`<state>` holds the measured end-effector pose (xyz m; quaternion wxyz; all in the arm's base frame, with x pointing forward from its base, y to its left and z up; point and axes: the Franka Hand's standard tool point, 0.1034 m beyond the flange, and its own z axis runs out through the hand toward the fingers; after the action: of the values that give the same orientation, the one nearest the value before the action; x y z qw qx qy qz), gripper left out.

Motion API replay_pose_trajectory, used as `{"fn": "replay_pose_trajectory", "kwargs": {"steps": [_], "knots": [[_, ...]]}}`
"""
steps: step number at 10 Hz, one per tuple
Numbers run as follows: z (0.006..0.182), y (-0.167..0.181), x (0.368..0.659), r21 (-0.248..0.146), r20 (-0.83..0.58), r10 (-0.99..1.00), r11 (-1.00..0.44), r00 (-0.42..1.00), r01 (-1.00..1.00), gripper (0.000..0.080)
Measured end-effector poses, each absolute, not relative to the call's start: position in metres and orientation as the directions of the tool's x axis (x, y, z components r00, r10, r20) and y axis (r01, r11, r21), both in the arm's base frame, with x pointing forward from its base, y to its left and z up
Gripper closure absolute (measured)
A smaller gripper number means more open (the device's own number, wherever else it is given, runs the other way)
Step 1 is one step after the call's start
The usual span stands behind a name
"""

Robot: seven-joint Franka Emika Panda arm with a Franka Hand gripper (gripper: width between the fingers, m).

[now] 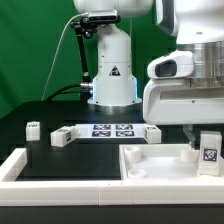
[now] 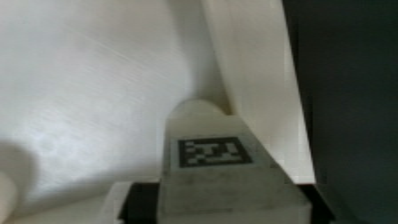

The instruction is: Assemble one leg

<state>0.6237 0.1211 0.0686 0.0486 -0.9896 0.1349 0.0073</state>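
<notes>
- Exterior view, lower right of frame: you see the tool (image 1: pixel 203 140) w/ the leg (image 1: pixel 209 154) just under its fingers, tag face toward the camera.
- Tool state: closed on the leg; the wrist view shows the leg (image 2: pixel 217 150) clamped between dark finger pads (image 2: pixel 139 199).
- Leg position: upright, at the near right corner of the white tray-like piece (image 1: pixel 160 165), lower centre-right. Contact w/ the tray floor: cannot tell.
- Wrist view: the white tray wall (image 2: pixel 240 60) runs up the frame behind the leg.
- Centre of the exterior view: the marker board (image 1: pixel 105 131) lies flat on the black desk (image 1: pixel 40 115).
- Left centre: a 2nd small white block (image 1: pixel 33 128) stands on the desk, well apart from the tool.
</notes>
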Motion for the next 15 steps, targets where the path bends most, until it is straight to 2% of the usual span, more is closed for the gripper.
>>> {"fn": "replay_pose_trajectory", "kwargs": {"steps": [2, 7, 10, 15], "knots": [[0.0698, 0.1189, 0.623, -0.125, -0.094, -0.547, -0.823, 0.832, -0.554, 0.0505], [0.0667, 0.1213, 0.6236, -0.095, -0.139, -0.893, -0.418, 0.427, -0.904, 0.0505], [0.0672, 0.1228, 0.6247, -0.059, -0.163, -0.979, -0.112, 0.121, -0.992, 0.0505], [0.0676, 0.1251, 0.626, -0.002, -0.186, -0.959, 0.218, -0.214, -0.976, 0.0505]]}}
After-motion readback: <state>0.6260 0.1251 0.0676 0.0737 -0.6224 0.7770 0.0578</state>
